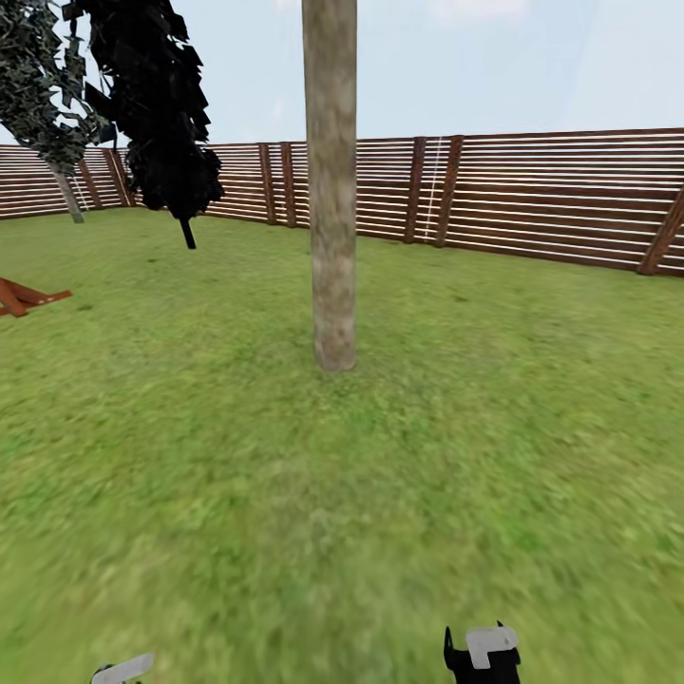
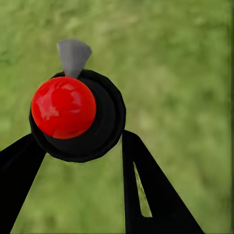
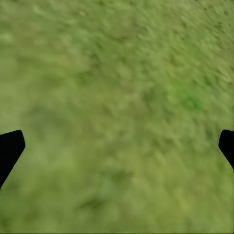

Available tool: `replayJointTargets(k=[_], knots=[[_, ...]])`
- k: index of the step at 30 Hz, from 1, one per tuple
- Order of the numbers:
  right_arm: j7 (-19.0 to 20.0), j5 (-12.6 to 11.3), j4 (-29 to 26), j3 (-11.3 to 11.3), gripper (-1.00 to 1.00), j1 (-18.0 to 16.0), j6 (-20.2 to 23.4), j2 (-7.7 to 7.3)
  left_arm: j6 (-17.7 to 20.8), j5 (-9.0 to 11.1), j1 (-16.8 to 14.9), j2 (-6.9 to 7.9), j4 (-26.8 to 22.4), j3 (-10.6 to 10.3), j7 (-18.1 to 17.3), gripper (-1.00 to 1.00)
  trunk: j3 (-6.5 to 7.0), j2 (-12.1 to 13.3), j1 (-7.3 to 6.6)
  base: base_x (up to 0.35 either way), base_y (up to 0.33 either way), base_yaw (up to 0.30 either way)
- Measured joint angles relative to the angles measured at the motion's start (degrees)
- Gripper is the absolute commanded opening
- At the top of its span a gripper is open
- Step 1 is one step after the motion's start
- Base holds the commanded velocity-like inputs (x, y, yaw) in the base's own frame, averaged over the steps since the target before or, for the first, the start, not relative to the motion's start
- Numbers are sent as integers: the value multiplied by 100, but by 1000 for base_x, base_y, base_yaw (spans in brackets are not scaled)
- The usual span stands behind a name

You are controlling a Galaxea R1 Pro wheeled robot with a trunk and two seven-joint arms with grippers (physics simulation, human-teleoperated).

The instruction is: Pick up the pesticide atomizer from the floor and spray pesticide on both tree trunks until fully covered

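Observation:
One tree trunk, thick, pale grey-brown and bare, rises from the lawn straight ahead of me, a few steps away. The pesticide atomizer has a dark round body, a glossy red top and a grey nozzle. It sits between the black fingers of my left gripper, which is shut on it above grass. In the head view the left gripper peeks in at the bottom edge. My right gripper is open over bare grass, and it also shows low in the head view.
A brown slat fence closes the lawn behind the trunk. A black-foliaged conifer and a leaning grey-leaved tree stand at the back left. A red-brown wooden object lies at the left edge. Open grass stretches between me and the trunk.

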Motion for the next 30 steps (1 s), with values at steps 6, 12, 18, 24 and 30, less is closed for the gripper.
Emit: replayJointTargets(k=[6,12,18,24,30], knots=[[-1,0,0,0,100,0,0,0,0,0,0,0,0,0,0,-100,0,0,0,345,0,0],[0,0,0,0,100,0,0,2,-1,0,0,0,0,0,0,-100,0,0,0,345,0,0],[-1,-3,0,0,100,0,0,9,-5,0,0,0,0,0,0,-100,0,0,0,345,0,0],[-2,-17,-9,-1,100,0,0,9,-5,0,0,0,0,0,0,-100,0,0,0,345,0,0],[-2,-18,-7,0,100,0,0,9,0,0,0,0,0,0,0,-100,0,0,0,345,0,0]])
